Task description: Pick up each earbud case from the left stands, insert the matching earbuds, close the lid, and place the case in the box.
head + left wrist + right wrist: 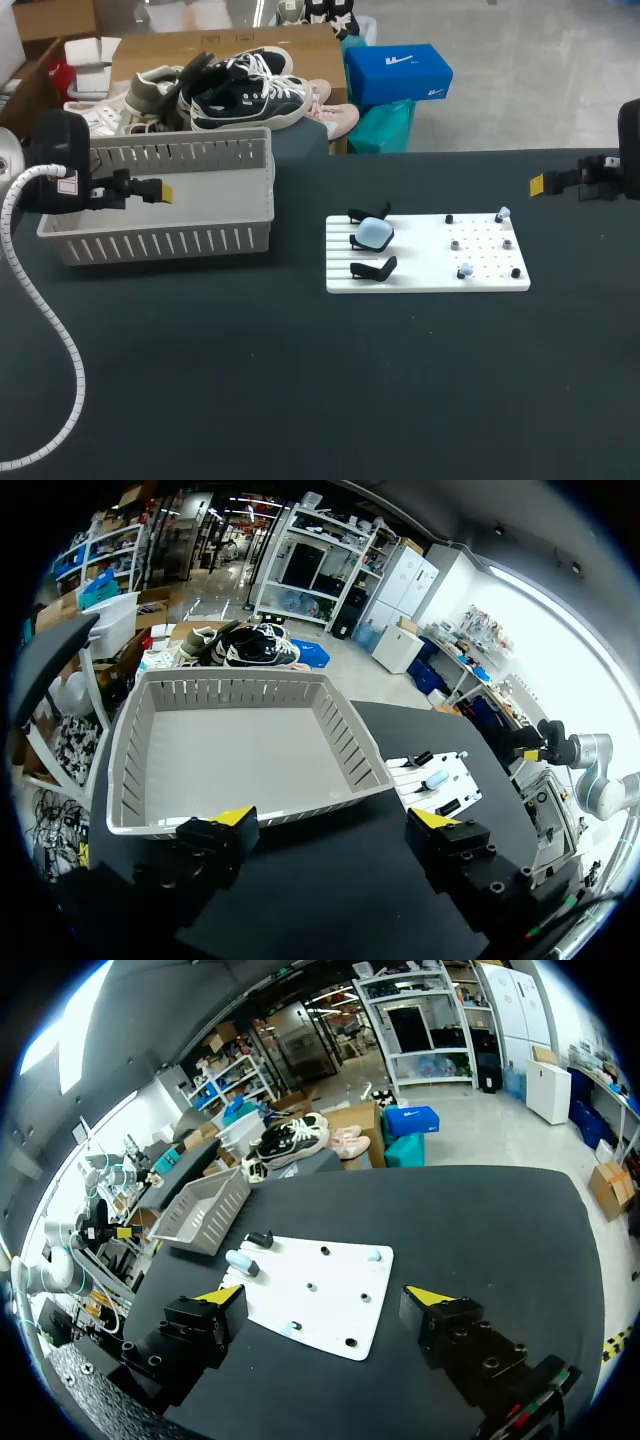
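I count 3 black stands [373, 268] on the white board [425, 283], 1 blue case [374, 234] on the mid one, 2 earbuds [465, 271] right of it. Grey box [160, 240] far left. My left gripper [333, 820] & right gripper [325, 1293] are spread wide.

You have one table [300, 400] in front of you, and on it one grey slatted box [160, 243] and one white board [420, 282]. Count three black stands [373, 268] on the board's left part, with a single pale blue earbud case [374, 233] among them. On the board's right part you have two pale blue earbuds [503, 213], two small grey studs [455, 242] and two bare black pegs [449, 219]. That makes one case for two earbuds. You also have two grippers, the left gripper [335, 825] and the right gripper [325, 1293], each with two yellow tips, four tips in all.
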You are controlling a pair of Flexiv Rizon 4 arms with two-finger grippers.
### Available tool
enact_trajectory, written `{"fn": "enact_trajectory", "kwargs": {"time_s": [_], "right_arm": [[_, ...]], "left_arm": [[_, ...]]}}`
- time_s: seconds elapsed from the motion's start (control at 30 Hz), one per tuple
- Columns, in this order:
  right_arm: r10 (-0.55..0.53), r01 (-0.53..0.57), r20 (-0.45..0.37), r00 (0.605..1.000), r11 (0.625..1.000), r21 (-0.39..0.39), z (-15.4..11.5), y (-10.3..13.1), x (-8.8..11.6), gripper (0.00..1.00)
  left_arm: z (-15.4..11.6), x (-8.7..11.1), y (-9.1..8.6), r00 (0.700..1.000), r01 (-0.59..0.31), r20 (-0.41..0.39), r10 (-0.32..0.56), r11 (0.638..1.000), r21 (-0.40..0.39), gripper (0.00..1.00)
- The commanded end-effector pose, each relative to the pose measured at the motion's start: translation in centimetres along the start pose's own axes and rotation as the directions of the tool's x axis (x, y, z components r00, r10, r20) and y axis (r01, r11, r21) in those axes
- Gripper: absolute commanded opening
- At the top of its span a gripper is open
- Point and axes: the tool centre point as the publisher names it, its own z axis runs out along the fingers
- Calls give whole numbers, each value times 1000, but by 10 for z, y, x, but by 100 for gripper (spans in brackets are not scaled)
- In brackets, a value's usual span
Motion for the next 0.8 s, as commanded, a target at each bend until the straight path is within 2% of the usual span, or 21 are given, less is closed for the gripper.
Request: {"fn": "enact_trajectory", "kwargs": {"time_s": [0.03,0.5,0.67,0.8], "right_arm": [[-1,1,-1,1000,1000,-2,0,-1,0,100],[-1,1,-1,1000,1000,-2,0,-1,0,100],[-1,1,-1,1000,1000,-2,0,-1,0,100],[-1,1,-1,1000,1000,-2,0,-1,0,100]], "left_arm": [[0,-2,-1,1000,0,-7,0,1000,-5,100],[0,-2,-1,1000,0,-7,0,1000,-5,100],[9,-8,-4,998,-69,-5,69,997,-21,100],[17,-12,-14,989,-149,0,149,989,17,100]]}}
